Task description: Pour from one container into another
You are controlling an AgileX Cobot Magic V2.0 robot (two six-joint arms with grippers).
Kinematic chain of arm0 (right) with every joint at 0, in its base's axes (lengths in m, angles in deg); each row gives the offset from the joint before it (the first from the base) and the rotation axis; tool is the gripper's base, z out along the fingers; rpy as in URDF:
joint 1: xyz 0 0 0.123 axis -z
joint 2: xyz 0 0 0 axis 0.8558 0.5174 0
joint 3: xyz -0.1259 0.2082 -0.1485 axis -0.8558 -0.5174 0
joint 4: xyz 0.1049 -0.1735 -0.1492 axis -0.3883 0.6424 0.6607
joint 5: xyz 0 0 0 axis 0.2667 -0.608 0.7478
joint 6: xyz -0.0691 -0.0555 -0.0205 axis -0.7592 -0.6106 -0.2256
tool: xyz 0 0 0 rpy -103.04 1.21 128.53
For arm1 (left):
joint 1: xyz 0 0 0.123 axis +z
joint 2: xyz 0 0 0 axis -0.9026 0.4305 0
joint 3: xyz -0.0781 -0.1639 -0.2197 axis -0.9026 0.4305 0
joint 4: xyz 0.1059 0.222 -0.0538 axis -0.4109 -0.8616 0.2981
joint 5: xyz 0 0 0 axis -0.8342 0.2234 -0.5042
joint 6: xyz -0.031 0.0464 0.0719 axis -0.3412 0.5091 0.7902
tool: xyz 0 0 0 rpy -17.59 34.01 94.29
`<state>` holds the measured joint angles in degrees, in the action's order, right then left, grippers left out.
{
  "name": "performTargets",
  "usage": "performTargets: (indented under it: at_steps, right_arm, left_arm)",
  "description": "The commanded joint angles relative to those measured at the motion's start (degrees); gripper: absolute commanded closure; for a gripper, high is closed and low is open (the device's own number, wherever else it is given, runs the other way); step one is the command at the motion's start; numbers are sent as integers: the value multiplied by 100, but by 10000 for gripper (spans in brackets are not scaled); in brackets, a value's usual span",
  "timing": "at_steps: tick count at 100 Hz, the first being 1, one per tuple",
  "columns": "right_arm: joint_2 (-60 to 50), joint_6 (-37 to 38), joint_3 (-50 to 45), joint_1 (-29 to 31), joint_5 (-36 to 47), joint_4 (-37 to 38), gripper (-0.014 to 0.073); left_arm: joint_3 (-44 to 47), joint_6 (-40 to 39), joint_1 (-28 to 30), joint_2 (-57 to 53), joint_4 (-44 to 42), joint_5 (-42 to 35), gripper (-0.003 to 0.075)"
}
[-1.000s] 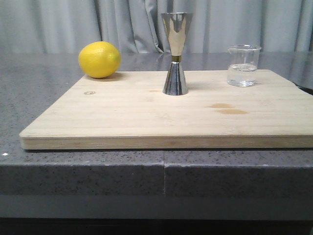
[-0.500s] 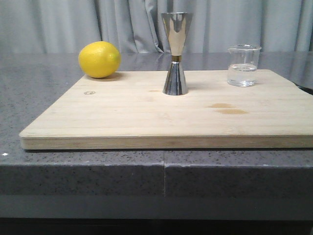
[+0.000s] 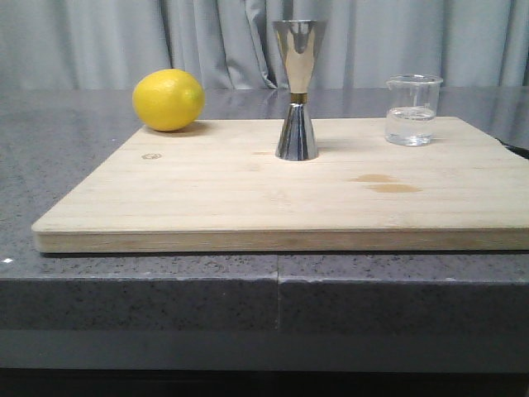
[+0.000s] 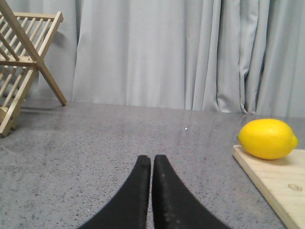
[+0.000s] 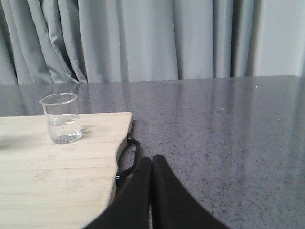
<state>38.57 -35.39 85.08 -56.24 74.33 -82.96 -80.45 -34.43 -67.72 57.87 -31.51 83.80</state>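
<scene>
Grey curtains (image 3: 99,41) hang behind a grey stone counter (image 3: 66,157). On it lies a wooden board (image 3: 248,198). The jigger (image 3: 297,91) stands upright at the middle back of the board, the beaker (image 3: 412,110) at the back right, holding clear liquid, a lemon (image 3: 168,100) at the back left. The left gripper (image 4: 151,164) is clenched and empty, off the board beside the lemon. The right gripper (image 5: 151,167) is likewise clenched and empty, apart from the beaker.

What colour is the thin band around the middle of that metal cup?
Gold, on the jigger's waist; clearest in the front view.
</scene>
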Motion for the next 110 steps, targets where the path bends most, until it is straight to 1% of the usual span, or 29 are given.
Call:
performTargets:
  at_steps: [1,9,23,36,46,60,68,77,82,84,89,96,101,103,108,110]
  right_arm:
    - [-59,-27,266,-10,140,-337,662]
    - [83,-27,567,-10,-102,-590,662]
    - [511,-27,1262,-10,-340,-588,662]
    - [1020,-27,1947,-10,-471,-593,662]
    - [1474,-27,2338,-10,-470,-593,662]
    - [2029,-27,2709,-10,-473,-593,659]
    - [2248,-27,2800,-10,-461,-593,625]
    - [2426,-27,2841,-10,-407,-593,538]
    - [2484,-27,2841,-10,-331,-593,461]
    - [2515,-27,2841,-10,-294,-593,441]
    - [2557,-27,2841,-10,-192,-593,356]
    - [2611,-27,2841,-10,-15,-604,257]
    - [2649,-27,2841,-10,140,-664,202]
    - [2659,-27,2841,-10,179,-694,185]
    - [2704,-27,2841,-10,259,-726,160]
    - [2722,-27,2841,-10,269,-726,158]
  left_arm:
    - [-208,-202,-1,-58,434,-383,741]
    - [-520,-261,-49,112,714,-148,741]
    - [-1230,-261,-303,592,915,138,741]
    - [-1981,-261,-728,1281,926,625,741]
    - [-2456,-261,-1150,1982,926,697,741]
    - [-2894,-261,-1823,2922,864,487,741]
    - [-3052,-261,-2251,3386,864,188,740]
    - [-3123,-261,-2700,3870,750,-309,738]
    - [-3128,-261,-3003,4106,538,-727,725]
    - [-3128,-261,-3076,4203,426,-828,713]
    - [-3128,-261,-3352,4426,173,-1211,670]
    - [-3128,-261,-3651,4736,-88,-1621,575]
    - [-3128,-261,-3813,4951,-121,-1850,470]
    - [-3128,-261,-3869,5048,-121,-1941,440]
    - [-3128,-261,-3975,5265,-121,-2116,316]
    - [-3128,-261,-4008,5357,-121,-2196,286]
